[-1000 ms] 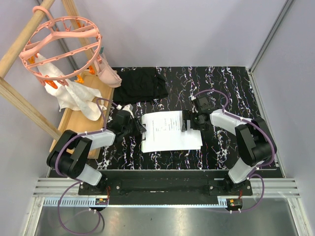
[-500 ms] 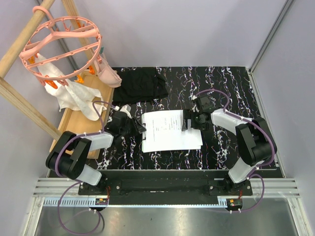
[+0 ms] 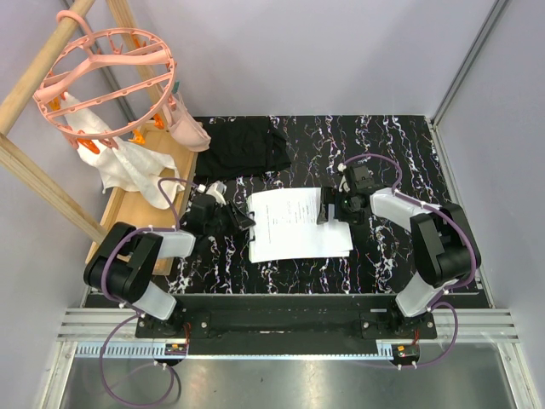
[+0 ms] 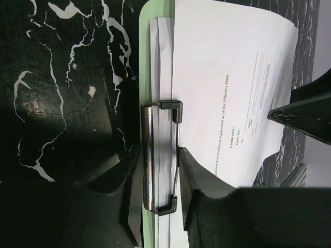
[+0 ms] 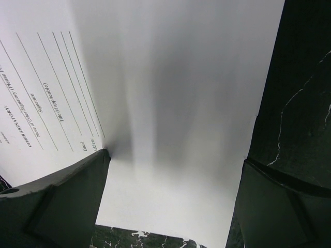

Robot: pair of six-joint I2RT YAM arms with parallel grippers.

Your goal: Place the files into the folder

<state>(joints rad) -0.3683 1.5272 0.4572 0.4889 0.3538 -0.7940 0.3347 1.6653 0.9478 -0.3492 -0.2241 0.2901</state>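
In the top external view, the left gripper is seen at the left short edge of the flat light-green clipboard folder, with its jaws narrowed onto the small dark metal clip. The thin white paper sheets are already laid on the folder. The top printed sheet is bowed upward, and whether it sits under the clip cannot be told. The right gripper is spread wide astride the sheets' right edge, and nothing is held. Clamping is judged to remain.
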